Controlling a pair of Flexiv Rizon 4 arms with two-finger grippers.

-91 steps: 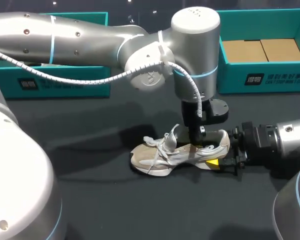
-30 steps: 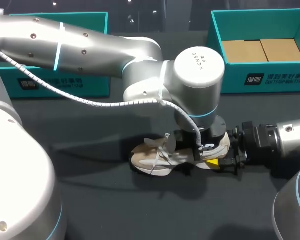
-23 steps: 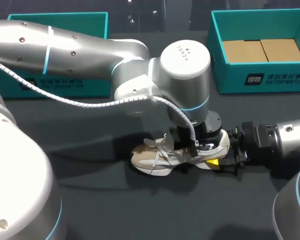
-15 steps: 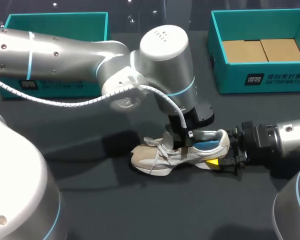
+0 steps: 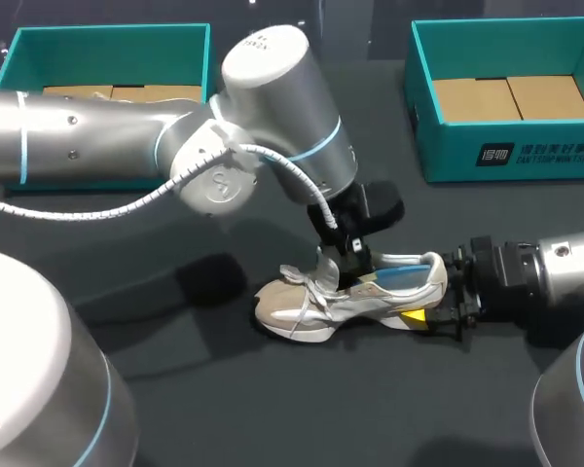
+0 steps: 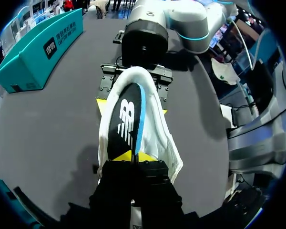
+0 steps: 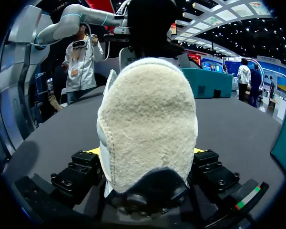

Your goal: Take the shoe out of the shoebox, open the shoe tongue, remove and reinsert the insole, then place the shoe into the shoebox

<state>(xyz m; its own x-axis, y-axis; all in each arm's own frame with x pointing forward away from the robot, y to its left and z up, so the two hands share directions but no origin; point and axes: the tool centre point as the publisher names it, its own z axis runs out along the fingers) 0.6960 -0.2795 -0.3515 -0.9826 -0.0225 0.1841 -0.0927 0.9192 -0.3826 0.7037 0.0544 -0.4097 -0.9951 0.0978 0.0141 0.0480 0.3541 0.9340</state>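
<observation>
A beige and white sneaker [image 5: 316, 304] lies on the dark table, toe toward the left, laces loose. My right gripper [image 5: 426, 298] is shut on its heel, one finger on each side; in the right wrist view the fuzzy heel [image 7: 148, 124] fills the space between its fingers. My left gripper [image 5: 347, 261] hangs over the shoe's opening. In the left wrist view its yellow tips [image 6: 132, 155] are pinched together on the middle of the black, blue-edged insole [image 6: 125, 121], which slopes up out of the shoe [image 6: 157, 129]. The insole's blue edge [image 5: 401, 280] shows at the heel.
An open teal shoebox [image 5: 511, 151] with a cardboard floor stands at the back right. A second teal box [image 5: 112, 31] sits at the back left, partly behind my left arm. Bare dark table surrounds the shoe in front and to the left.
My left arm swung left and its gripper rose from deep in the shoe's opening, drawing the insole up so its blue edge shows. The right gripper and the shoe stayed put.
</observation>
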